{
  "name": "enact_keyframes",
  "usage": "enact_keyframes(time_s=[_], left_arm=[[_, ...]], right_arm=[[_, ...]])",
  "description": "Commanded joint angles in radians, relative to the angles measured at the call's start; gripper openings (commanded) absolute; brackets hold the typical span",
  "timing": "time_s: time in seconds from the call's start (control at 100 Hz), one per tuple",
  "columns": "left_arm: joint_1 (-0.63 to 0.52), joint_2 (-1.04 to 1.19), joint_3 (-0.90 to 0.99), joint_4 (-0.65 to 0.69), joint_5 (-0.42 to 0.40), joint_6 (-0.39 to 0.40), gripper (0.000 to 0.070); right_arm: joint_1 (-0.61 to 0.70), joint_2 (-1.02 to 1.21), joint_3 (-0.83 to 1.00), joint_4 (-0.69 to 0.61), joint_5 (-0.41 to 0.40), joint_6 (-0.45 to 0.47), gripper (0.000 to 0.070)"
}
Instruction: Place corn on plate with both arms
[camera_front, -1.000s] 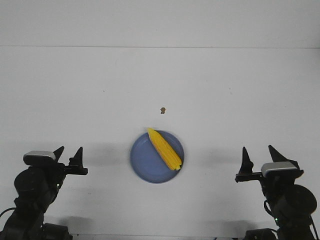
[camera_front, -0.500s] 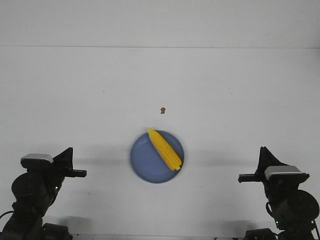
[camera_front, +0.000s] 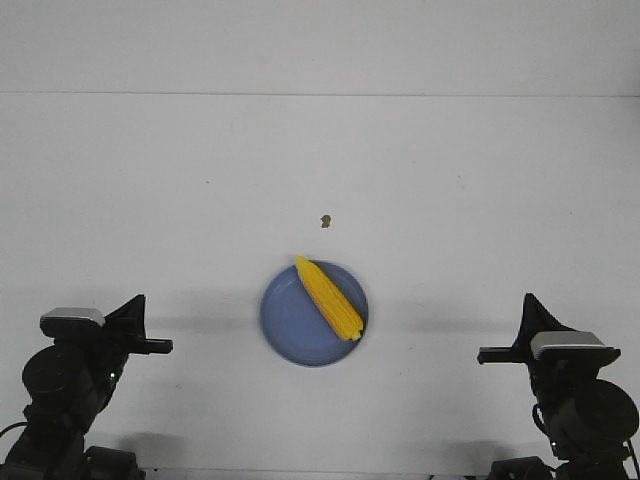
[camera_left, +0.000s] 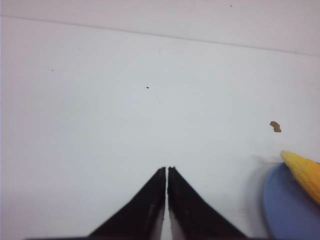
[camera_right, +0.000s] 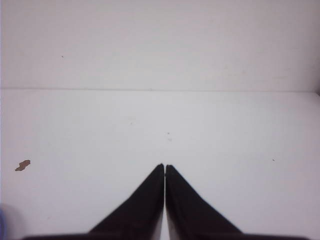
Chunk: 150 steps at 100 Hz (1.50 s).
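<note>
White tabletop (camera_front: 450, 180) fills most of what we see, matte and plain, with a faint seam running across its far side. Near its front centre sits the plate (camera_front: 290, 330), round, shallow and periwinkle blue with a slightly raised rim. On the plate lies the corn (camera_front: 329, 298), a yellow-orange tapered cob with rows of kernels; we find it on the plate's right half, its long axis diagonal, the narrow tip pointing to the far left and reaching just over the rim, the thick end toward the near right.

We see the left gripper (camera_front: 138, 322) low at the table's front left corner and the right gripper (camera_front: 522, 330) at the front right, both well apart from the plate. In each wrist view the black fingers (camera_left: 150, 200) meet tip to tip, so both claws are closed on nothing.

Just beyond the plate we notice a small brown speck (camera_front: 325, 221).
</note>
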Motion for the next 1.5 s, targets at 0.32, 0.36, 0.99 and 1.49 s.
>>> enact_keyframes(time_s=[0.32,0.36,0.99,1.49], left_arm=[[-0.001,-0.015,0.008,0.009,-0.003,-0.005,0.0012],[-0.001,-0.018,0.008,0.009,-0.003,-0.002,0.0012],[0.061,-0.399,-0.404,0.3,-0.01,0.066,0.0012],[0.064,-0.415,-0.56,0.464,-0.01,0.08,0.0012]], right_arm=[[0.001,0.003,0.008,0.012,0.002,0.002,0.0008],[0.001,0.003,0.008,0.012,0.002,0.002,0.0008],[0.001,0.003,0.008,0.012,0.002,0.002,0.0008],[0.001,0.003,0.008,0.013,0.005,0.002,0.0008]])
